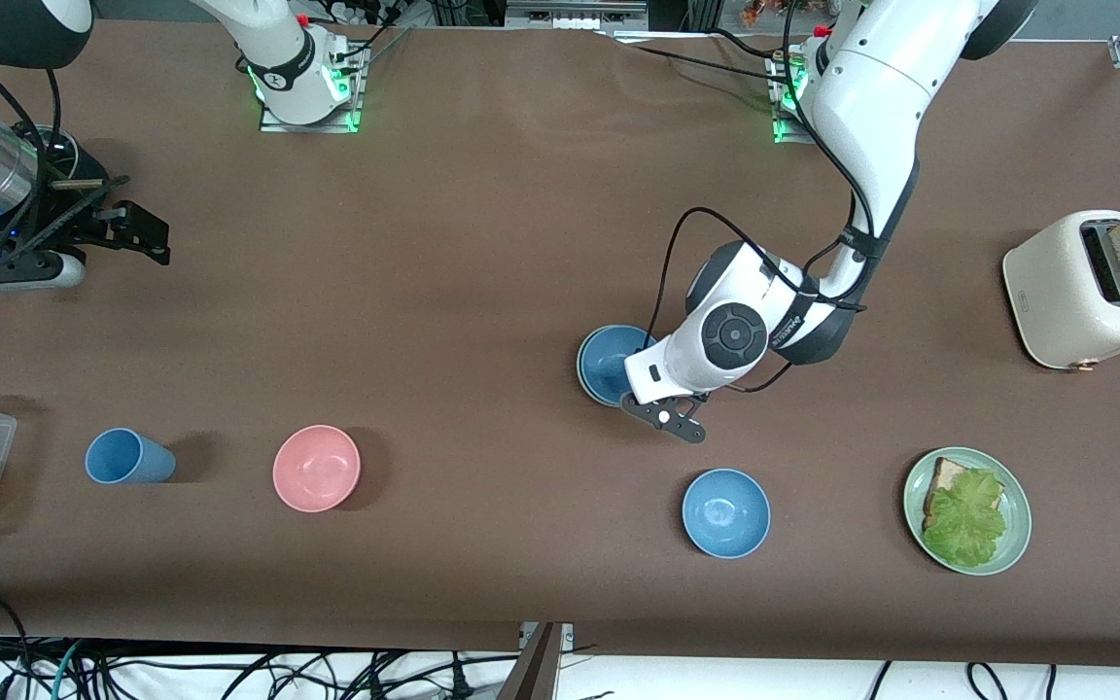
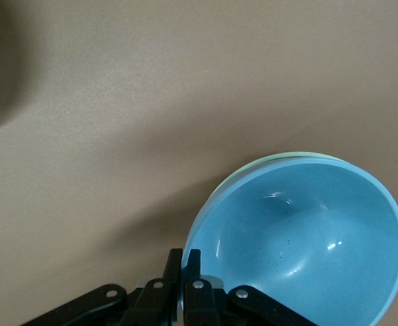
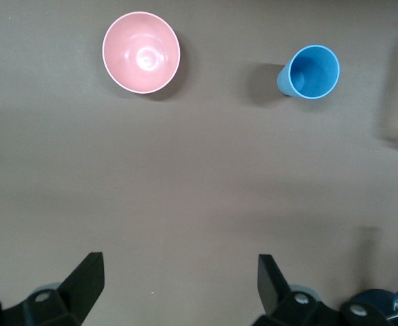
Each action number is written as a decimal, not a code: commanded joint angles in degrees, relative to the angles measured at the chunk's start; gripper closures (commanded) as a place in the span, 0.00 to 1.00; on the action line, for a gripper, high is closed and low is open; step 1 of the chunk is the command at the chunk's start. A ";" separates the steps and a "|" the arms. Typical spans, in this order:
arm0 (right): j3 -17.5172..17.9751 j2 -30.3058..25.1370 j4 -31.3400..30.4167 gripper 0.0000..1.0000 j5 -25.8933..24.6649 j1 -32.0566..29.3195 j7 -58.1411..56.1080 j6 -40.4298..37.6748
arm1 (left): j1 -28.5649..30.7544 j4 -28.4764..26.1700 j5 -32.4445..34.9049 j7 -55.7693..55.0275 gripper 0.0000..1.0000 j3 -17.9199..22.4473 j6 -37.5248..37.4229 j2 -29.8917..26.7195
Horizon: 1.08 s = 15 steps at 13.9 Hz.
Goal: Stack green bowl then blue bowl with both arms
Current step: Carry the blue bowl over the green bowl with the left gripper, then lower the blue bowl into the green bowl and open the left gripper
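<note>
Left end effector pinches the blue bowl's rim, bowl nested in the green one.

The left end effector [image 2: 184,288] has its fingers pressed onto the rim of the blue bowl [image 2: 301,241], which sits inside the green bowl [image 2: 280,157]; only a thin mint edge peeks out. The stack rests mid-table [image 1: 482,243], and a second blue bowl [image 1: 726,512] lies nearer the front camera, well apart. The right end effector [image 3: 181,280] hangs spread wide, waiting over the right arm's end of the table, the pink bowl [image 3: 141,51] and blue cup [image 3: 312,71] in its view.
</note>
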 commanded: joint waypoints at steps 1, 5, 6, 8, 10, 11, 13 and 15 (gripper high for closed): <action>0.21 0.44 1.33 0.00 0.13 -0.51 -0.11 -1.04 | -1.05 1.21 1.07 -0.22 1.00 0.81 -2.31 -0.86; 0.21 0.44 1.33 0.00 0.13 -0.51 -0.11 -0.95 | -1.49 1.21 1.16 -0.22 0.96 0.89 -2.22 -0.68; 0.21 0.44 1.33 0.00 0.13 -0.51 -0.11 -1.04 | -1.57 1.29 1.33 -0.14 0.78 0.98 -2.13 -0.59; 0.21 0.44 1.33 0.00 0.13 -0.77 -0.11 -1.12 | -2.01 1.21 1.33 -0.22 0.00 0.89 -2.13 -0.68; 0.21 0.88 1.33 0.00 0.13 -1.04 -0.19 -1.04 | -2.37 1.29 1.16 -0.22 0.00 0.81 -2.13 -0.86; 0.21 0.88 1.33 0.00 0.13 -1.04 -0.19 -1.04 | -2.28 1.29 1.16 -0.22 0.00 0.81 -2.30 -1.29; 0.21 0.88 1.33 0.00 0.13 -1.04 -0.19 -1.04 | -1.84 1.21 1.16 -0.31 0.00 0.98 -4.57 -4.36; 0.21 0.88 1.33 0.00 0.13 -1.30 -0.19 -1.04 | -1.66 1.38 1.16 -0.31 0.00 1.51 -10.36 -8.66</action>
